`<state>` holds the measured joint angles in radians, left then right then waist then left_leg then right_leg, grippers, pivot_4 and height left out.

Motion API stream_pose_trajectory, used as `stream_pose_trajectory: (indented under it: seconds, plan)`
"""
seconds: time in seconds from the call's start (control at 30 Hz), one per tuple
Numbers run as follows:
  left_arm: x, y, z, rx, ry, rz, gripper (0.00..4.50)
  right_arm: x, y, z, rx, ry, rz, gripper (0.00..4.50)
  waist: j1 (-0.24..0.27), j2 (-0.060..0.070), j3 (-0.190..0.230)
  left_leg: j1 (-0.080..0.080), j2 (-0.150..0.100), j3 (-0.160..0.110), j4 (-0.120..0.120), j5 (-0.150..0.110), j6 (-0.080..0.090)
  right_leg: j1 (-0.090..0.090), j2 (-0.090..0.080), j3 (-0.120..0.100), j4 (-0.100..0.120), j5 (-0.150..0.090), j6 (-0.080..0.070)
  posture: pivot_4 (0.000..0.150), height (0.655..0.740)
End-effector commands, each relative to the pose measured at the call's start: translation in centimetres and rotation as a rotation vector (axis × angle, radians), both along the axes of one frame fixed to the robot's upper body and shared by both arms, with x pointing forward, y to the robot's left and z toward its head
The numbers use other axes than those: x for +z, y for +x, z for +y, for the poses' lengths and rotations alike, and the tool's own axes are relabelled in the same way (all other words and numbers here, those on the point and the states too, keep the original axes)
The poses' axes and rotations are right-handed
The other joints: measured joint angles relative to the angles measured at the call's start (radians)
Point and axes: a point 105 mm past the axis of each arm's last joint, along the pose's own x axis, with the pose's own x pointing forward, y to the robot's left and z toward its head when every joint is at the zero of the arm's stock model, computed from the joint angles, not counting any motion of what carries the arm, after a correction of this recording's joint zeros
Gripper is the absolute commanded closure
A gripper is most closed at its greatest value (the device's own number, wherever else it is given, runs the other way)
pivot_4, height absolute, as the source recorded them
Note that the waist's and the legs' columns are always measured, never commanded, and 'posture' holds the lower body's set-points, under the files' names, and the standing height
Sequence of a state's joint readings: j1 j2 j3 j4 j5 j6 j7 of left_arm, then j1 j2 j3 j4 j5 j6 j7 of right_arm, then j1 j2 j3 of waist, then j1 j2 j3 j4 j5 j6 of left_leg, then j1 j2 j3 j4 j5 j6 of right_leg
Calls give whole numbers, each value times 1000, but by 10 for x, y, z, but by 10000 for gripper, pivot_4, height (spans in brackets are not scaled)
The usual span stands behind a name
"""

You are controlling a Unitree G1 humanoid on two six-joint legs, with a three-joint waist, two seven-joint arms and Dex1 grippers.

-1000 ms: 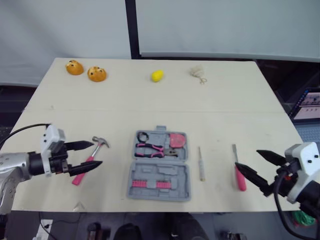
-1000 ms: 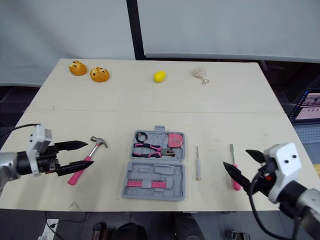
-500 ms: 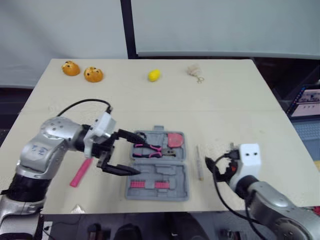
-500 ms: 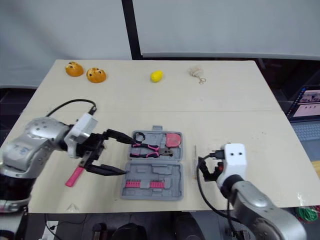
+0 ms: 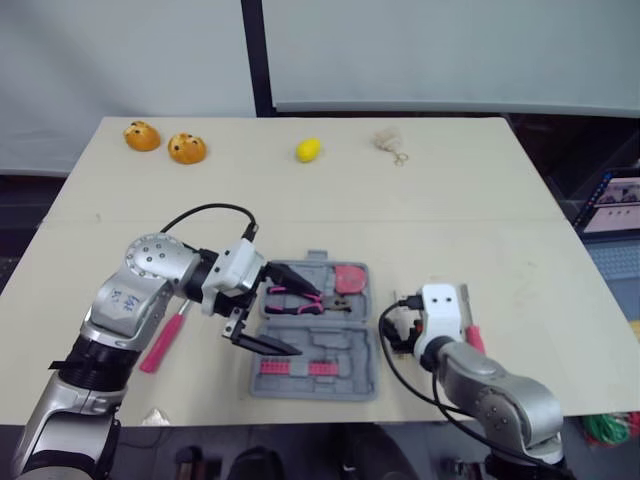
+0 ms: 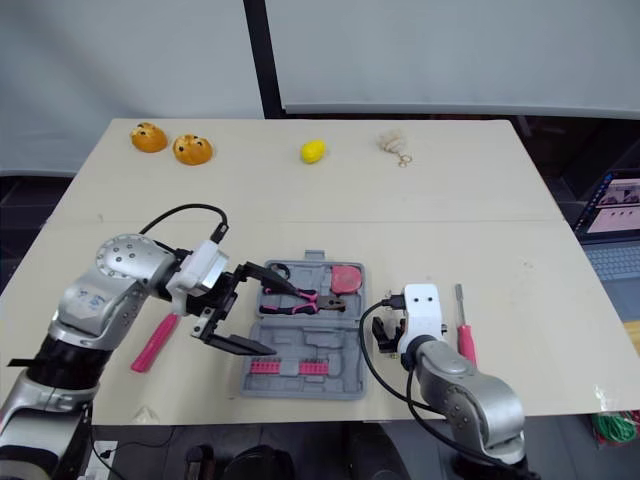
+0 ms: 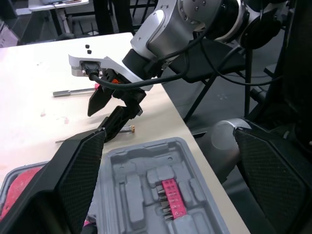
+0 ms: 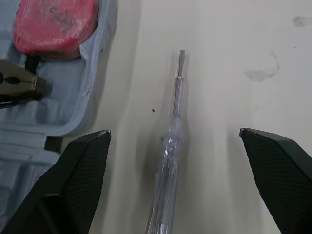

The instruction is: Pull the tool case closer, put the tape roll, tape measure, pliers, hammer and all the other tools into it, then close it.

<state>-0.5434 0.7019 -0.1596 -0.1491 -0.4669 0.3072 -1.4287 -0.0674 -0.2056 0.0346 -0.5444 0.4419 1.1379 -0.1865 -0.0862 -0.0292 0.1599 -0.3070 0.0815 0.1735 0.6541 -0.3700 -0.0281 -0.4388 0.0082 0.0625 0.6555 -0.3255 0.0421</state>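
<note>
Left end effector [image 5: 308, 320] hangs spread wide over the left side of the open tool case [image 5: 362, 372], one finger above the pliers [image 5: 300, 297], the other over the lower half; it grips nothing. The case lies at the near middle of the worktop [image 5: 300, 200]. Its upper half holds the black tape roll [image 5: 287, 273], the pink-handled pliers and the red tape measure [image 5: 353, 279]; the lower half holds a row of pink bits [image 5: 310, 369]. The right end effector [image 8: 174, 131] is also spread, empty, straddling a clear-handled screwdriver [image 8: 178, 87] lying just right of the case. The hammer [image 5: 160, 345] lies left of the case, a pink-handled screwdriver [image 6: 464, 340] further right. A second ago both arms hung at the worktop's outer edges; the case has not moved.
</note>
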Motion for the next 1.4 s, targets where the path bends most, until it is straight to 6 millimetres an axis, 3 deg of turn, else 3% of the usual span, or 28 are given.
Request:
stream_pose_trajectory:
  seconds: [0.03,0.27,0.3,0.47,0.6,0.67,0.83,0.97,1.23,1.4]
  plan:
    - [6,0,-4,-13,-14,-46,0,-2,4,-2,-9,-7,-9,8727,0,0,0,0,0,0,1,0,0,0,0,0,0,0,0,1500,7400]
    - [7,0,-5,-10,-21,-57,0,3,1,6,12,4,-22,42414,0,0,0,-1,0,0,2,0,0,-1,0,0,2,0,0,1500,7400]
    - [7,0,-5,-11,-21,-57,0,6,-1,6,11,5,-29,44796,0,0,0,-1,0,0,2,0,0,-1,0,0,2,0,0,1500,7400]
    - [8,-4,-7,-30,-33,-48,0,21,-26,-6,-33,29,-37,44643,1,1,-1,-7,0,-2,4,0,0,-6,0,-1,3,0,0,1500,7400]
    - [7,-7,-9,-49,-39,-39,0,11,-42,-18,-88,18,23,44643,2,1,-1,-9,0,-3,7,0,0,-6,0,-1,4,1,1,1500,7400]
    - [8,-8,-11,-57,-43,-34,0,4,-45,-14,-82,48,51,44643,2,1,-1,-10,0,-3,8,0,0,-6,0,-1,4,1,1,1500,7400]
    - [7,-8,-12,-65,-44,-31,0,4,-37,-2,-68,90,29,44643,-1,1,-1,-9,0,-2,8,0,0,-6,0,-1,4,1,1,1500,7400]
    - [7,-5,-11,-56,-39,-32,0,-1,-26,-3,-101,109,26,44643,0,1,-1,-10,0,-3,8,0,0,-6,0,-1,4,1,1,1500,7400]
    - [5,-2,-8,-23,-32,-38,0,-10,-22,1,-98,126,48,44643,0,1,-1,-10,0,-3,8,0,0,-6,0,-1,4,1,1,1500,7400]
    - [4,-1,-7,-3,-34,-43,0,15,-21,-6,-42,100,-15,21533,0,2,-1,-10,0,-4,8,0,0,-6,0,-1,4,1,1,1500,7400]
